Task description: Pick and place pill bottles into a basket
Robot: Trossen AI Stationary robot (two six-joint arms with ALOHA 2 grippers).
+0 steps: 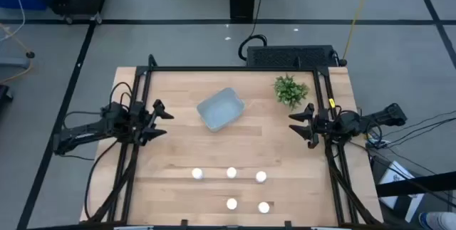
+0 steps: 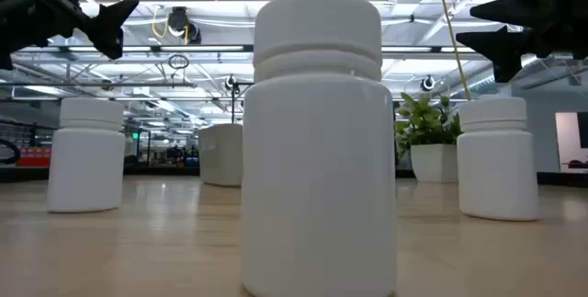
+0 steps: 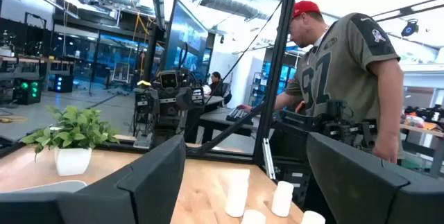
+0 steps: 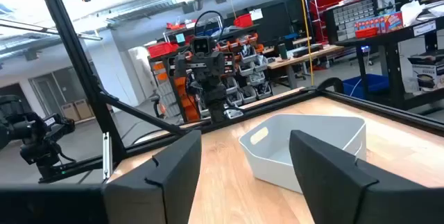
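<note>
Five small white pill bottles stand upright on the wooden table near its front edge: three in a row (image 1: pixel 197 174) (image 1: pixel 231 172) (image 1: pixel 261 176) and two nearer the front (image 1: pixel 231 204) (image 1: pixel 263 207). The low view shows one very close (image 2: pixel 317 141). The pale blue-grey basket (image 1: pixel 220 109) sits on its base at the table's far middle, also in the right wrist view (image 4: pixel 305 148). My left gripper (image 1: pixel 162 122) is open at the left edge, above the table. My right gripper (image 1: pixel 299 126) is open at the right edge, above the table.
A small green plant in a white pot (image 1: pixel 291 90) stands at the far right of the table. A black frame (image 1: pixel 235 69) runs around the table. A person (image 3: pixel 347 78) stands beyond the table's right side.
</note>
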